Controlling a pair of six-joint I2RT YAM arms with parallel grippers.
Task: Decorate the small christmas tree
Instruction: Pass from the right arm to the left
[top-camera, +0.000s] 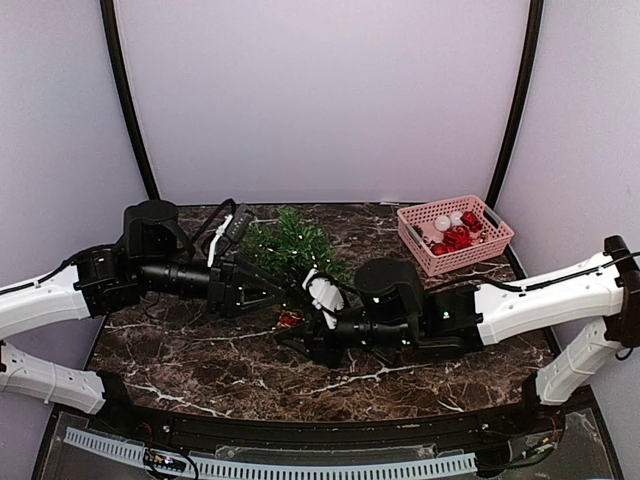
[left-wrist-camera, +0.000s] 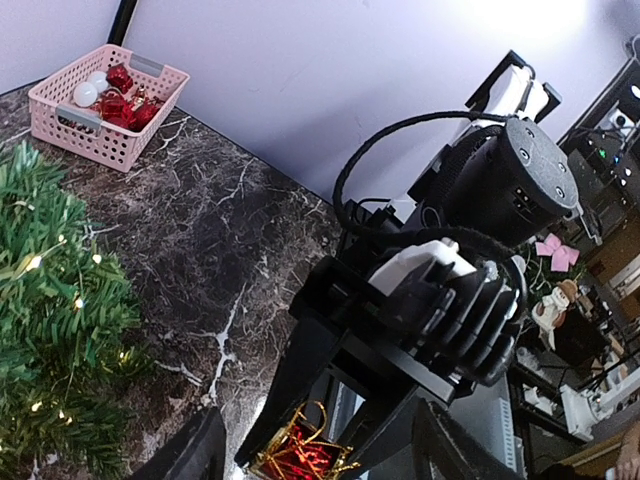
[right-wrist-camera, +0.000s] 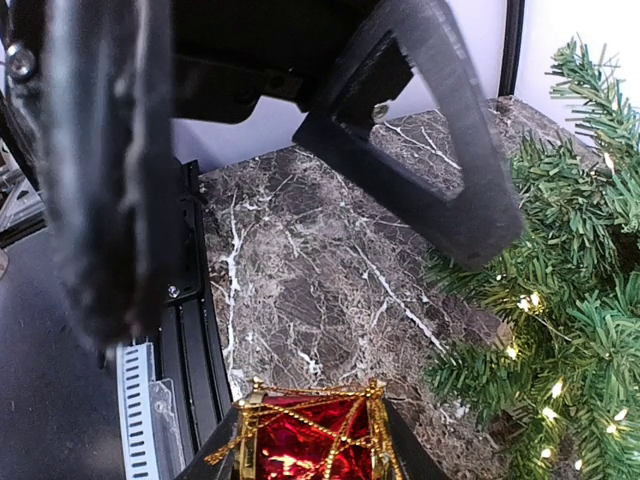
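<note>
The small christmas tree (top-camera: 296, 246) lies at the middle back of the table, its white lights glowing, and its branches fill the left of the left wrist view (left-wrist-camera: 50, 330) and the right of the right wrist view (right-wrist-camera: 575, 300). A red foil gift-box ornament (right-wrist-camera: 312, 440) wrapped in gold cord sits just in front of the tree (top-camera: 290, 319). My right gripper (right-wrist-camera: 310, 462) is shut on this ornament. My left gripper (top-camera: 283, 297) faces it with its fingers (right-wrist-camera: 445, 180) spread wide on either side, touching nothing. In the left wrist view the ornament (left-wrist-camera: 300, 455) shows between the right gripper's black fingers.
A pink plastic basket (top-camera: 490, 244) holding red and white ornaments stands at the back right corner (left-wrist-camera: 120, 150). The two arms meet over the table's middle. A black rail and a white slotted strip (top-camera: 300, 465) run along the near edge.
</note>
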